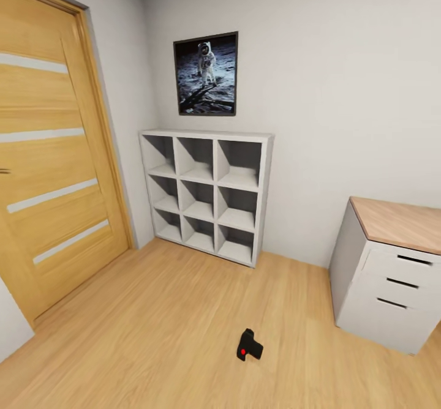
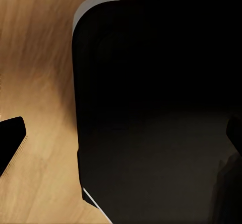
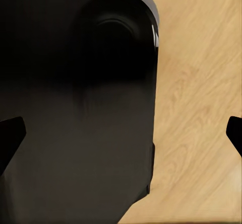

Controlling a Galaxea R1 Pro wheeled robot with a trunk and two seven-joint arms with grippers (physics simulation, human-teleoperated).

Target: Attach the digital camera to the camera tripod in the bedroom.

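The digital camera (image 1: 249,345), small and black with a red button facing up, lies on the light wood floor in the lower middle of the head view. The camera tripod is out of view. In the left wrist view my left gripper (image 2: 123,133) hangs open, its dark fingertips (image 2: 11,138) at the frame's edges, over a large black rounded body and floor. My right gripper (image 3: 122,133) is open in the same way, its fingertips (image 3: 10,133) spread wide above the same kind of black body, holding nothing.
A white cube shelf (image 1: 208,191) stands against the far wall under a framed astronaut picture (image 1: 206,73). A wooden door (image 1: 49,170) is at the left. A white drawer unit with a wood top (image 1: 392,274) stands at the right.
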